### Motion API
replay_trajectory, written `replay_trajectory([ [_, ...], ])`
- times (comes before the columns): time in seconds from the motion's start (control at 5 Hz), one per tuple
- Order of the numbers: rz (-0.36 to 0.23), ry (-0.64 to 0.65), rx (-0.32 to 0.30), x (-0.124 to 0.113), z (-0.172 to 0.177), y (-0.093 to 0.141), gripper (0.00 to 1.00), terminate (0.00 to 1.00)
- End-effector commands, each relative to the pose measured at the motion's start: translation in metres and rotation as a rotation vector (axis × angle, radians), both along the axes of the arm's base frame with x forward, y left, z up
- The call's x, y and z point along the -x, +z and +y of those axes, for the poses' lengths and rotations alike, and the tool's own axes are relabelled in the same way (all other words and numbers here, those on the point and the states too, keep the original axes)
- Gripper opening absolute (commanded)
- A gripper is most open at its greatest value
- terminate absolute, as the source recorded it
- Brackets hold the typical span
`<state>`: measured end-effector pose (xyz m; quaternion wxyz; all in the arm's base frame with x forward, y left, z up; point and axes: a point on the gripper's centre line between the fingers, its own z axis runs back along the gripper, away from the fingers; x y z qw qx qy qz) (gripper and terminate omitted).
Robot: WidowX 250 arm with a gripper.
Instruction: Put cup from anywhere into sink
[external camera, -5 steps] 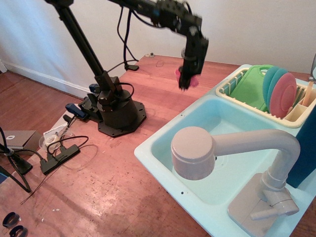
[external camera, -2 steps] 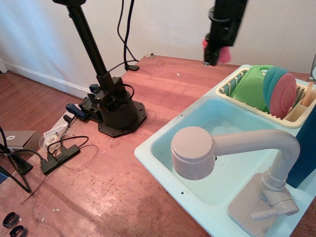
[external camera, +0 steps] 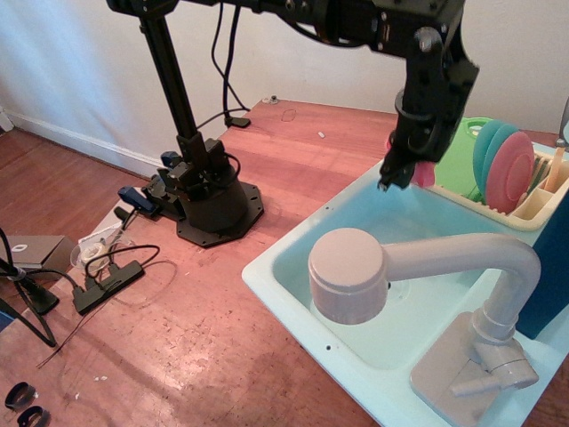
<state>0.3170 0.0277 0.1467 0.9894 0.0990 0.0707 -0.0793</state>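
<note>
My gripper (external camera: 402, 173) is shut on the small pink cup (external camera: 421, 171), which shows only as a pink patch behind the black fingers. It hangs over the far edge of the pale aqua sink (external camera: 307, 307), just in front of the dish rack. The sink basin (external camera: 418, 227) lies below and to the near side of the cup. The beige-grey faucet (external camera: 400, 267) arches over the basin's near part.
A cream dish rack (external camera: 533, 209) with a green board (external camera: 458, 156) and pink and teal plates (external camera: 511, 169) stands at the sink's back right. The arm's black base (external camera: 209, 200) and cables (external camera: 107, 271) sit on the wooden table at left.
The gripper has carried the cup to the right and then down, from over the table beyond the sink to just above the basin's far edge.
</note>
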Motion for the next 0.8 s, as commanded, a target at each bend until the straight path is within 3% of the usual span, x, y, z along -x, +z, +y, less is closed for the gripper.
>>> replay_trajectory([
  [0.0, -0.04, -0.023, 0.044, -0.009, -0.009, -0.015, 0.0, 0.0],
  [0.2, -0.021, -0.038, 0.07, -0.01, -0.008, -0.024, 0.0, 0.0],
  [0.4, -0.035, -0.031, 0.044, -0.001, 0.008, -0.003, 1.0, 0.0],
  [0.6, -0.055, 0.013, 0.02, 0.014, 0.027, 0.026, 1.0, 0.0],
])
